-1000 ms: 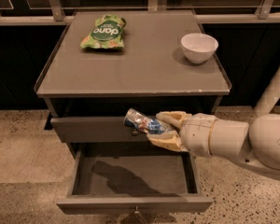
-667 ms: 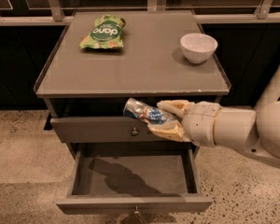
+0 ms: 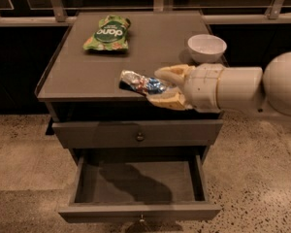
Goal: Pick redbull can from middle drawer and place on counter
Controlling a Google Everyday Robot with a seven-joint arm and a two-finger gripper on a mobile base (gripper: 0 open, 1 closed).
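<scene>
Over the counter surface's (image 3: 87, 79) 6 o'clock edge, gripper (image 3: 157, 87) fingers (image 3: 169, 73) clamped the redbull can (image 3: 139, 83); middle drawer (image 3: 136, 210) lay empty, release apparently outstanding.

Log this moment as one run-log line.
gripper: shut on redbull can | redbull can: lying sideways over counter front edge | middle drawer: open, empty | step: place, not yet released

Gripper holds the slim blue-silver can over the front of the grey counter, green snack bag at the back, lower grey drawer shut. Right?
No: the wide grey middle drawer is pulled open, as the camera view shows. The rest stands: the gripper holds the slim blue-and-silver redbull can over the front of the grey counter, green snack bag at the back.
</scene>
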